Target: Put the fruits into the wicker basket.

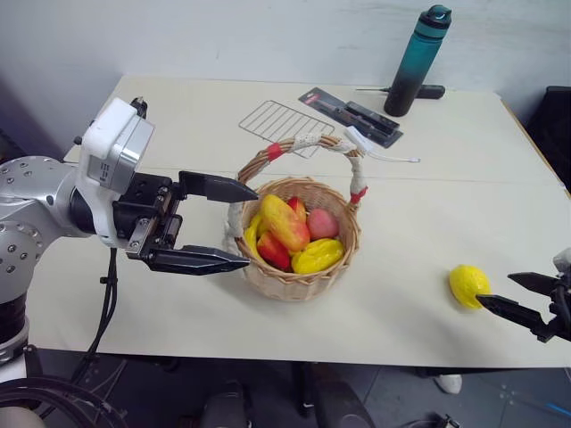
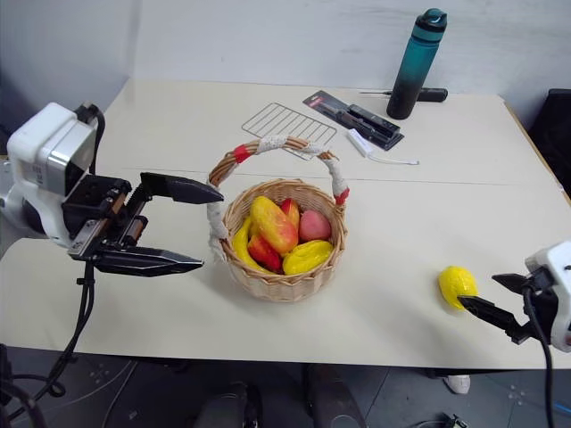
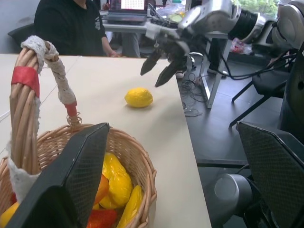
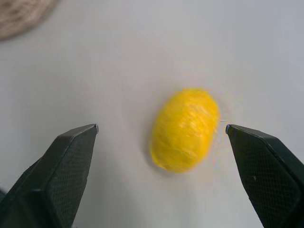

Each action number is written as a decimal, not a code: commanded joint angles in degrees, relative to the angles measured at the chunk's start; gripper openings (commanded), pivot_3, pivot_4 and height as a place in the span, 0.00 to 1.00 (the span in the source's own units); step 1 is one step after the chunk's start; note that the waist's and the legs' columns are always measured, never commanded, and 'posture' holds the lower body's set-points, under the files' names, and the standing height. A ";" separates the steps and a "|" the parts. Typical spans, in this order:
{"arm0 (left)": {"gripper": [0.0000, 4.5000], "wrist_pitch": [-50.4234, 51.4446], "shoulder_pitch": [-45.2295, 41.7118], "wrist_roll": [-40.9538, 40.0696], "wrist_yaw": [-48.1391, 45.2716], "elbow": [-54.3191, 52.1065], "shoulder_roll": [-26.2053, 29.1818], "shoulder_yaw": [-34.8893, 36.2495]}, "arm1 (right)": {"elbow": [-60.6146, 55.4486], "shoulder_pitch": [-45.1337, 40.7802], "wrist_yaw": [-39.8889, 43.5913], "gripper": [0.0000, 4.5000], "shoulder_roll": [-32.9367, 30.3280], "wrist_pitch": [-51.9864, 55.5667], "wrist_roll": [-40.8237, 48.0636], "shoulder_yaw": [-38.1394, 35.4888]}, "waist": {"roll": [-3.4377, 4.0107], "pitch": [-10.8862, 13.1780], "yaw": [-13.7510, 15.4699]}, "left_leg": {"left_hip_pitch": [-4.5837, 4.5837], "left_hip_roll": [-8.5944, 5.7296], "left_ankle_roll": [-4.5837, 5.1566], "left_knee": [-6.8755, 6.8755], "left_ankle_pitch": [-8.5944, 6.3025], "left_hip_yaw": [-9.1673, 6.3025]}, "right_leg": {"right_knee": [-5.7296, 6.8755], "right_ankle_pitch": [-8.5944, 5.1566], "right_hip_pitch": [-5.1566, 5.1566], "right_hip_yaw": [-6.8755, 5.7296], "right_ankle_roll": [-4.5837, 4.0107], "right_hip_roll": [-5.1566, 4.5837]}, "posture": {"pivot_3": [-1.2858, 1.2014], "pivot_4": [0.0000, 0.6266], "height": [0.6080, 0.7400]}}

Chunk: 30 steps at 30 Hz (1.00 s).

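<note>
Landmark: the wicker basket [image 1: 299, 236] is taken as reference; it stands near the middle of the surface [image 1: 178, 303].
Basket contents: several fruits are held inside, among them a mango [image 1: 283, 222], a pink round piece [image 1: 322, 223], a red piece [image 1: 273, 252] and yellow pieces [image 1: 318, 256].
Remaining fruit: one lemon [image 1: 467, 285] lies on the surface well to the right of the basket, close to the front edge.
Right gripper [image 1: 522, 299]: jaws are spread wide and nothing is held; it is placed just beyond the lemon, on the side away from the basket, with the fingers pointed toward it.
Left gripper [image 1: 219, 223]: jaws are spread wide and empty; it is held just left of the basket, beside the taped foot of the handle [image 1: 308, 143].
Step in hand: the approach to the lemon is judged to be under way.
Technique: the lemon should be centred between the fingers before closing; in the right wrist view it sits nearer one finger. A smooth rounded piece is likely to roll or squirt out if gripped off-centre.
Transfer: the lemon should be carried over the rim clear of the arched handle.
Obstacles: none lie between the lemon and the basket; the front edge is a risk if the lemon is nudged.
Other items: a wire rack [image 1: 285, 125], a flat black package [image 1: 350, 115], a teal bottle [image 1: 417, 61] and a white cable [image 1: 379, 152] lie behind the basket. A seated person [image 3: 71, 26] is seen beyond the surface in the left wrist view.
</note>
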 commanded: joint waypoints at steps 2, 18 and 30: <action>1.00 0.10 -1.43 -1.43 0.83 -1.88 -0.34 1.01 | 2.86 -4.82 -5.80 0.99 3.18 -0.48 -1.74 3.74 | -0.01 0.00 -0.45 | -0.01 0.02 -0.08 -0.02 -0.03 -0.03 | 0.13 -0.01 -0.06 -0.02 -0.09 0.02 | 0.52 0.24 1.00; 1.00 1.02 -0.28 -0.97 3.45 -3.14 0.54 2.10 | 12.01 -14.83 -5.20 0.63 4.72 -0.45 -0.68 12.36 | 0.07 0.00 -0.42 | 0.01 0.02 -0.19 -0.05 0.00 -0.01 | 0.26 -0.10 -0.14 -0.01 -0.14 0.03 | 0.52 0.24 1.00; 1.00 0.87 -0.87 -0.64 4.25 -3.57 1.42 2.67 | -7.86 -39.62 2.57 0.56 -0.91 5.60 19.64 25.11 | 0.06 0.06 -0.97 | 0.11 0.08 -0.29 -0.03 0.06 -0.04 | 0.34 -0.08 -0.12 -0.06 -0.07 0.08 | 0.52 0.24 1.00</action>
